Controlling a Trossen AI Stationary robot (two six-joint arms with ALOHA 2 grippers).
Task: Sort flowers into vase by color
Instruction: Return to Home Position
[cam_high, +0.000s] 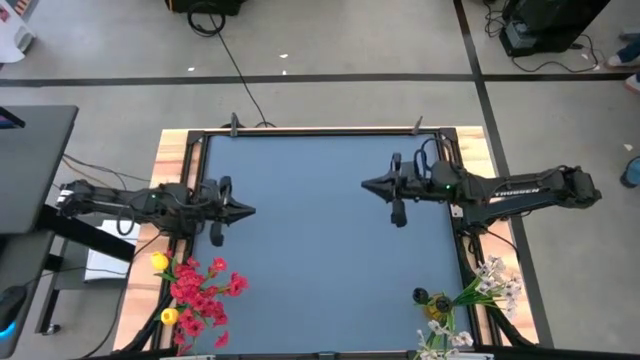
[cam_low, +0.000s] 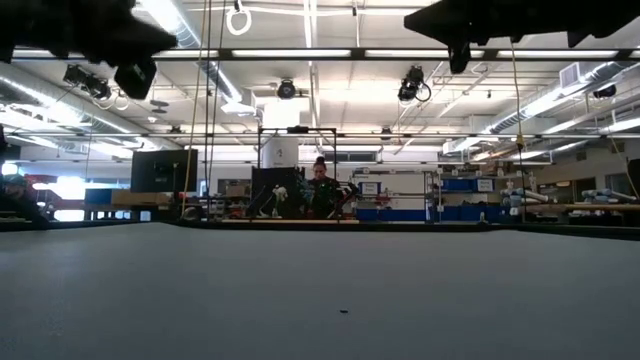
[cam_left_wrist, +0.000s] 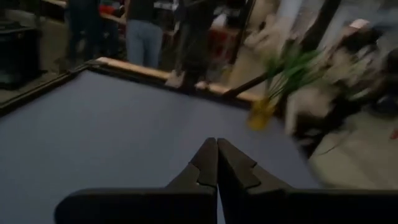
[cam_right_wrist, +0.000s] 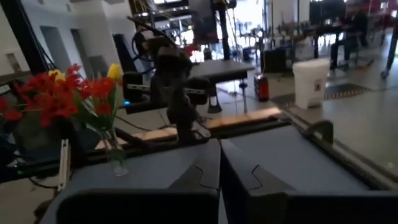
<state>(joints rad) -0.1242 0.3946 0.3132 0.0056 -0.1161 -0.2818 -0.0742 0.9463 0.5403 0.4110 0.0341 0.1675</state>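
Red blossom clusters (cam_high: 203, 296) with yellow tulips (cam_high: 160, 262) stand in a vase at the table's near left corner; the right wrist view shows them (cam_right_wrist: 68, 93) in a clear vase (cam_right_wrist: 115, 159). White blossom sprays (cam_high: 488, 285) stand in a vase at the near right corner, a yellow vase (cam_high: 440, 302) that also shows in the left wrist view (cam_left_wrist: 262, 113). My left gripper (cam_high: 250, 210) hovers shut over the table's left side, pointing right. My right gripper (cam_high: 366, 185) hovers shut over the right side, pointing left. Both are above the table and hold nothing.
The blue-grey mat (cam_high: 320, 240) lies between the two grippers, framed by a dark rail (cam_high: 320, 131) and wooden edges. Cables run on the floor beyond the far edge. People stand in the room behind the table (cam_low: 320, 185).
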